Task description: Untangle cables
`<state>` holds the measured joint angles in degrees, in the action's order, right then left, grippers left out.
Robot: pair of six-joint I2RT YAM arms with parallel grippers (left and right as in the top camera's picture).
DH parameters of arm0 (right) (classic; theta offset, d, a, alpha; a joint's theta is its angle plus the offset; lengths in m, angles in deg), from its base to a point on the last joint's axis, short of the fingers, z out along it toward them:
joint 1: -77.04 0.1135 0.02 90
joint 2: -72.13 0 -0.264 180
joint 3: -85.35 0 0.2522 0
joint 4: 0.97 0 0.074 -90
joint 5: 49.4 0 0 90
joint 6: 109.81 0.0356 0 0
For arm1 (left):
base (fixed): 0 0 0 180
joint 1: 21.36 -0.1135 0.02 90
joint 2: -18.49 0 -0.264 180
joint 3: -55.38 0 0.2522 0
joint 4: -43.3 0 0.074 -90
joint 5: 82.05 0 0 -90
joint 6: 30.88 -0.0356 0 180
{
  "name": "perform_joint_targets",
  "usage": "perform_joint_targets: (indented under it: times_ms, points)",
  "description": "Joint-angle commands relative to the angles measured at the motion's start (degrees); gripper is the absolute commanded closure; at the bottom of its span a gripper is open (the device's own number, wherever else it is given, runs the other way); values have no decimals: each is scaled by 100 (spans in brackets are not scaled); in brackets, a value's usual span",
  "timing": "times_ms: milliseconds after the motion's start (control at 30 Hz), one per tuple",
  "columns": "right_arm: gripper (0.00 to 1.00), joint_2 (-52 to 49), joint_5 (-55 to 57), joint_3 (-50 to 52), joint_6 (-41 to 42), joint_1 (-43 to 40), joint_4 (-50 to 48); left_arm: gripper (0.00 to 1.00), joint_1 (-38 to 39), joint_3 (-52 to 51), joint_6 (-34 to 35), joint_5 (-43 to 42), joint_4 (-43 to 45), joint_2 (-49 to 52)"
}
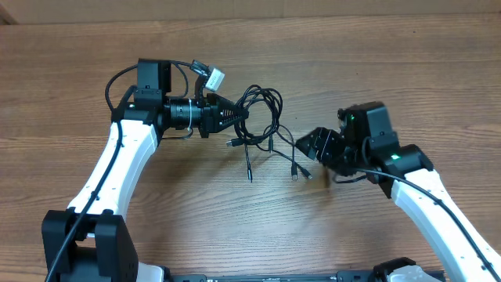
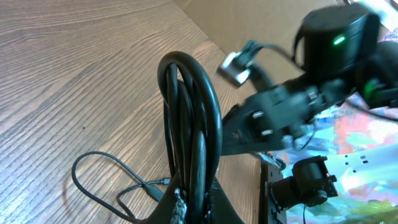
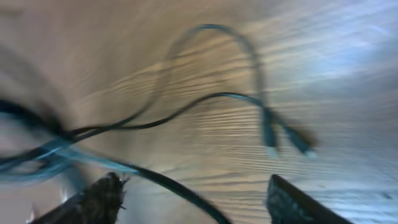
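Note:
The cables point(image 1: 264, 117) are a bundle of thin black cords held up above the wooden table, with loose strands trailing toward me and ending in small plugs point(image 1: 295, 173). My left gripper point(image 1: 239, 117) is shut on the left side of the bundle. In the left wrist view the looped cables point(image 2: 194, 118) rise upright from between the jaws of my left gripper point(image 2: 199, 211). My right gripper point(image 1: 306, 146) stands open just right of the loose strands. The blurred right wrist view shows one strand point(image 3: 180, 188) running across between the spread fingers point(image 3: 93, 200) of my right gripper point(image 3: 196, 199); they do not pinch it.
A white-tagged connector point(image 1: 213, 77) on the left arm's own wiring sits just above the left gripper. The right arm's dark body point(image 2: 292, 106) fills the area beyond the loop in the left wrist view. Two plug ends point(image 3: 285, 142) hang above the wood ahead of the right gripper.

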<state>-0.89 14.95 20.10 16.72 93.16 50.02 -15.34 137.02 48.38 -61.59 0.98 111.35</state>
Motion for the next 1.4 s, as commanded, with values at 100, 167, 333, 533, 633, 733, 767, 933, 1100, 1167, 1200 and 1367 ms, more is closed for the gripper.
perform_joint_targets:
  times_ms: [100,167,333,533,633,733,767,933,1100,1167,1200,1367]
  points:
    - [11,573,-841,-382,-1189,-22,-247,96,179,138,-105,-87,4,-146]
    - [6,654,-844,-382,-1360,-22,-313,95,236,138,-90,-101,4,-146]
    - [0,636,-671,-382,-1714,-22,-420,96,385,138,-83,-306,9,-146]
    - [0,520,-214,-382,-2535,-22,-479,96,496,138,-85,-1088,9,-146]
    - [0,492,-125,-382,-2723,-22,-557,96,494,138,-87,-1515,11,-146]
    - [14,490,-168,-382,-2723,-9,-673,96,494,138,-85,-1722,9,-146]
    - [25,490,-234,-382,-2723,-7,-715,96,494,138,-83,-1742,9,-146]
    - [84,490,-1145,-382,-2721,-7,-962,94,494,138,-85,-1635,20,-146]
    - [96,490,-2046,-382,-2719,-7,-1014,96,494,138,-52,-1145,31,-146]
    - [96,490,-2295,-382,-2721,-7,-1019,95,494,138,-39,-1121,33,-146]
    - [96,490,-2367,-382,-2721,-7,-1019,92,494,138,-39,-1113,33,-146]
    - [96,490,-2396,-382,-2601,-7,-1019,87,494,138,-35,-927,33,-146]
